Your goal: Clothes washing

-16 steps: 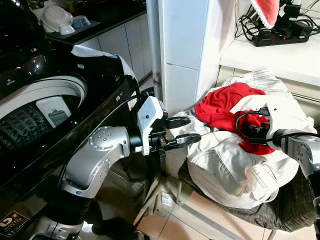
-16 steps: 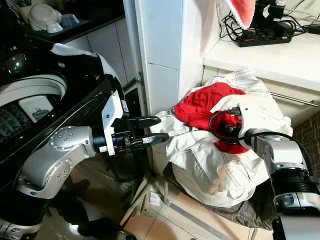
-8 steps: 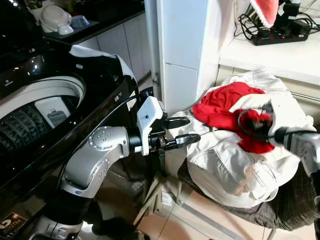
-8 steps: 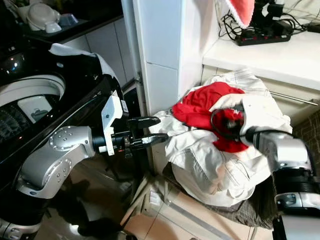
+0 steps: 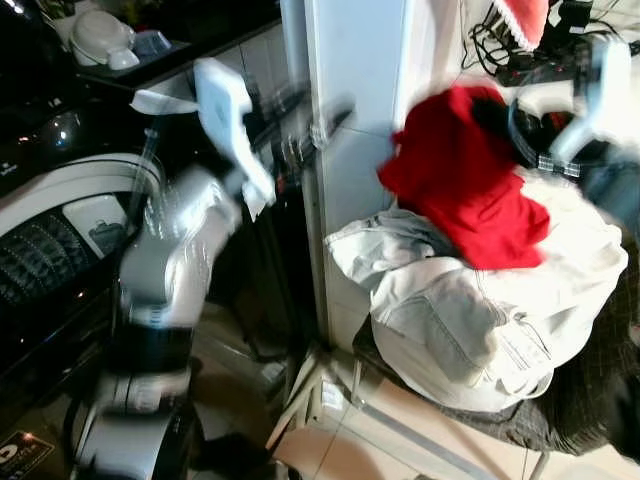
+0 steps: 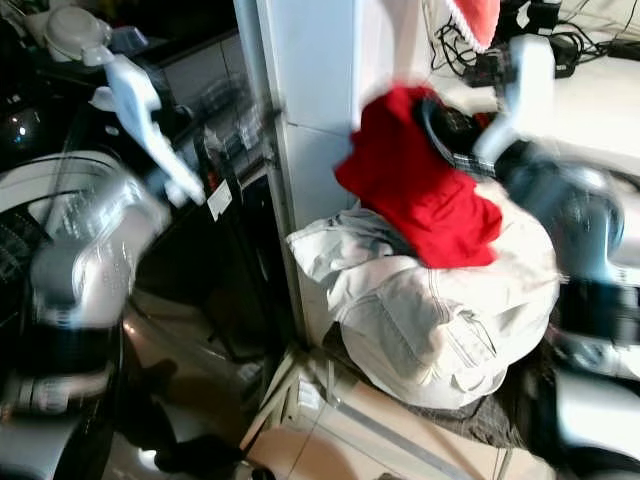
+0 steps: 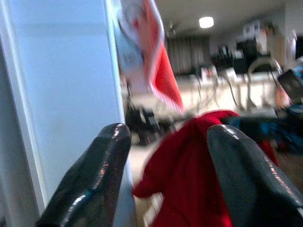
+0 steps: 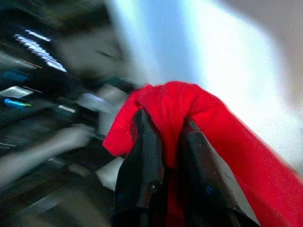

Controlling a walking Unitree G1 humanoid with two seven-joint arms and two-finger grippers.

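While our right gripper (image 8: 163,142) pinches the red garment (image 5: 470,180), it hangs above the pale jacket (image 5: 470,320); our left gripper (image 7: 168,175) gapes empty.

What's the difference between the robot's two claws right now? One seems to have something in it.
The right claw is pinched shut on the red garment, lifted above the pale clothes pile. The left claw is open and holds nothing, its two fingers spread apart beside the white pillar. Both are raised and motion-blurred in the head views, and each has two long black fingers.
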